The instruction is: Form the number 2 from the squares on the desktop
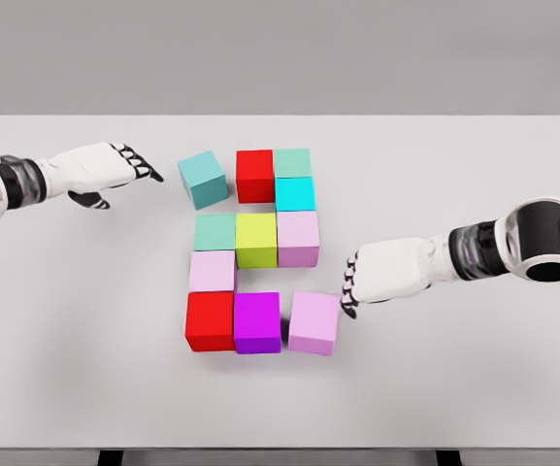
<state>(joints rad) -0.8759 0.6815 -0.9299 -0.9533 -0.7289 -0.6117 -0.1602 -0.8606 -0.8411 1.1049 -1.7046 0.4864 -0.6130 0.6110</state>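
On the table [56, 291] the 2 was nearly done; only the teal block [203, 179] and the bottom-right pink one sat out of line, both hands [124, 167] [362, 282] loose, holding nothing.

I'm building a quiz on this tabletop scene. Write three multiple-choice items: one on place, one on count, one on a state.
1. Where is the yellow-green cube?
A. middle row, centre
B. bottom row, right
C. top row, left

2. How many red cubes are there?
A. one
B. two
C. three

3. How does the teal cube at the top left sit?
A. flush in line
B. stacked on another
C. turned askew, apart

Key: 1 A, it sits between the green and pink cubes. 2 B, one red cube in the top row, one at bottom left. 3 C, a gap separates it from the red cube and it is rotated.
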